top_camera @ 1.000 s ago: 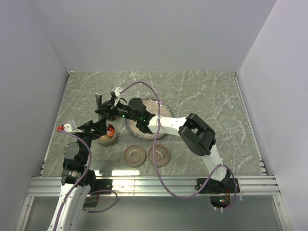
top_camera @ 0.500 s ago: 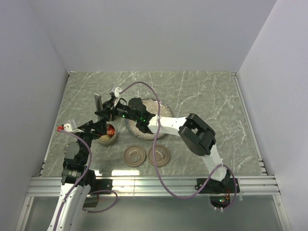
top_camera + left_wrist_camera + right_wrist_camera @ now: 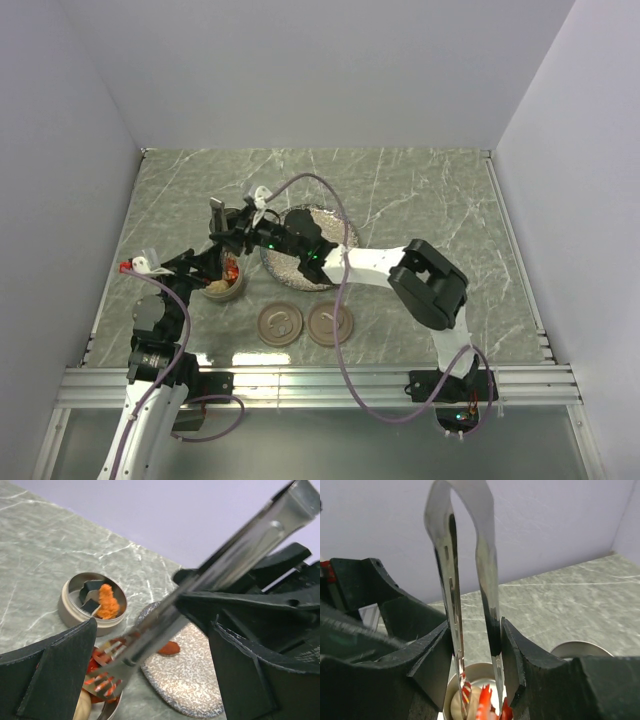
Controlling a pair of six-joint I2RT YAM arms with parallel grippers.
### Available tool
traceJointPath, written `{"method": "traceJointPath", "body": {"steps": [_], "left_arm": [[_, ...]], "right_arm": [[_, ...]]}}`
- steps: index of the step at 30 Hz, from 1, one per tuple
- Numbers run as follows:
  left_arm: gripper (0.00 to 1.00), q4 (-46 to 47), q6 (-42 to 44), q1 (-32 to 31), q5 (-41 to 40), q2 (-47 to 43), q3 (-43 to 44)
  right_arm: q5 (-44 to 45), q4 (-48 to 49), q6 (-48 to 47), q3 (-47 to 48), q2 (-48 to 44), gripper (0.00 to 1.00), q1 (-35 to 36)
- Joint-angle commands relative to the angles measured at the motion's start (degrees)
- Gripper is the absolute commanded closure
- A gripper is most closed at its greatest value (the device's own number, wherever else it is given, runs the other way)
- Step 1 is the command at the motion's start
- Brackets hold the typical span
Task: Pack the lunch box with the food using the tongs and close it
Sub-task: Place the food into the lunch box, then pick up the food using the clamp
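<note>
Top external: right gripper [image 3: 234,238] clamped on tongs [image 3: 217,211] above open round tin [image 3: 224,288]; left gripper [image 3: 205,268] beside tin.
Left wrist: left jaws spread wide; tong tips over red food [image 3: 95,664].
Right wrist: fingers [image 3: 431,650] pressing both tong arms.

Blurred tongs [image 3: 235,550], top end cut off, plate [image 3: 338,222] partly hidden under right arm [image 3: 370,265], food [image 3: 230,270] too small to tell

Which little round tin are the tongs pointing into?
The tin with red pieces, lowest in the left wrist view: the tongs' tips dip into it. The other tin, holding an orange lump and dark bits, has nothing reaching in.
</note>
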Motion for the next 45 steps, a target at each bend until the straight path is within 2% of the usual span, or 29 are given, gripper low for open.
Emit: {"method": "traceJointPath", "body": {"steps": [1, 8, 13, 18, 32, 45], "left_arm": [[0.01, 1.5, 0.5, 0.0, 0.7, -0.3, 0.7], [0.01, 1.5, 0.3, 0.0, 0.6, -0.6, 0.6], [0.01, 1.8, 0.3, 0.0, 0.2, -0.4, 0.5], [0.01, 1.6, 0.2, 0.0, -0.1, -0.4, 0.5], [0.01, 2.3, 0.2, 0.0, 0.2, 0.9, 0.5], [0.01, 2.5, 0.2, 0.0, 0.3, 0.8, 0.3]], "right_arm": [[2.0, 8.7, -1.1, -2.9, -8.0, 0.52, -1.7], [2.5, 8.7, -2.8, -12.4, -16.0, 0.52, -7.7], [-0.7, -4.5, -7.0, -11.6, -17.9, 0.50, -13.6], [-2.5, -9.6, -8.2, -10.8, -15.8, 0.50, -17.0], [-17.5, -10.1, -8.8, -5.6, -6.3, 0.48, -22.9], [-25.2, -5.3, -1.4, -5.5, -3.3, 0.47, -23.4]]}}
